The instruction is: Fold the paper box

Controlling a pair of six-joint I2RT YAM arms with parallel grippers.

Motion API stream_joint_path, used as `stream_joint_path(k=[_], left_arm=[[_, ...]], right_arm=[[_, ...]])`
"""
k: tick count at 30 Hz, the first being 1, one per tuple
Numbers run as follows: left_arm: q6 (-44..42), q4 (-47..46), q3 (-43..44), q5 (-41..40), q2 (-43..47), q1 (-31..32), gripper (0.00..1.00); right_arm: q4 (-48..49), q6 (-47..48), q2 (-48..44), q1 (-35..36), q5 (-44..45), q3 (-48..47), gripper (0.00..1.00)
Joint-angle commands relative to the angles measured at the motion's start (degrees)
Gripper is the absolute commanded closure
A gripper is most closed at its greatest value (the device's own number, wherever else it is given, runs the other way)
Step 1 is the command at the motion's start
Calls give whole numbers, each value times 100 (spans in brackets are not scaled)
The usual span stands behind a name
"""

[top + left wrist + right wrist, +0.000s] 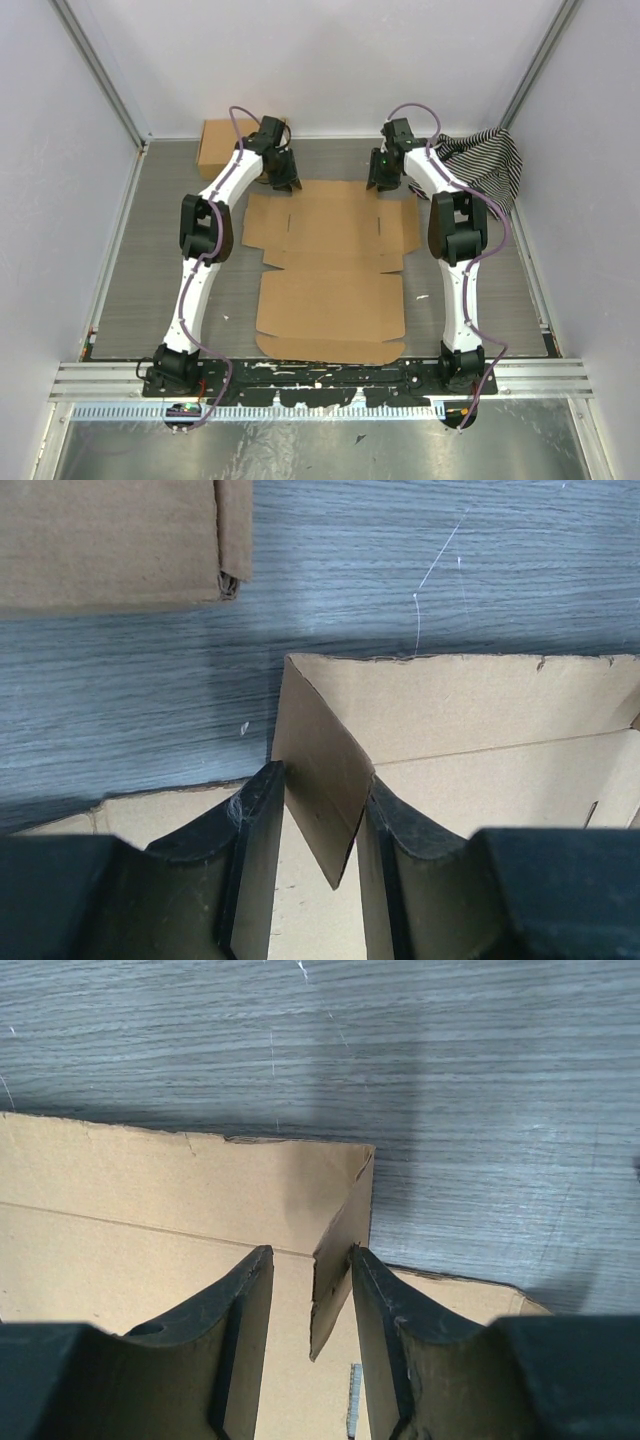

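In the top view the paper box [330, 290] lies flat on the table [160, 260], centred between the two arms, its long axis running from the bottom of the frame up toward the top. At its far end each arm works one corner, the left gripper [283, 178] on the upper-left corner and the right gripper [383, 175] on the upper-right.

Each wrist view shows a small corner flap standing on edge between that arm's jaws. The left flap [315, 750] and the right flap [340, 1250] each sit in a part-open gap, straddled rather than clamped. The next squeeze likely depends on this.

Beyond lie a compact cardboard box [225, 148] and a striped cloth [490, 160].
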State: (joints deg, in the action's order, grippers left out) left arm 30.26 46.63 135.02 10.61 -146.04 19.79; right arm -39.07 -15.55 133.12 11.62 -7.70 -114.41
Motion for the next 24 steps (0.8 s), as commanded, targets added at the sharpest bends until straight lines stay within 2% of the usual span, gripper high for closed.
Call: stream_joint_path(k=[1, 12, 24], left_arm=[[-2, 191, 231, -94, 369, 17, 60], [35, 179, 374, -209, 591, 17, 60], [428, -312, 283, 315, 402, 72, 60]], right_arm=[[30, 130, -452, 34, 163, -332, 56], [16, 140, -345, 41, 117, -449, 56], [-15, 97, -241, 51, -79, -583, 55]])
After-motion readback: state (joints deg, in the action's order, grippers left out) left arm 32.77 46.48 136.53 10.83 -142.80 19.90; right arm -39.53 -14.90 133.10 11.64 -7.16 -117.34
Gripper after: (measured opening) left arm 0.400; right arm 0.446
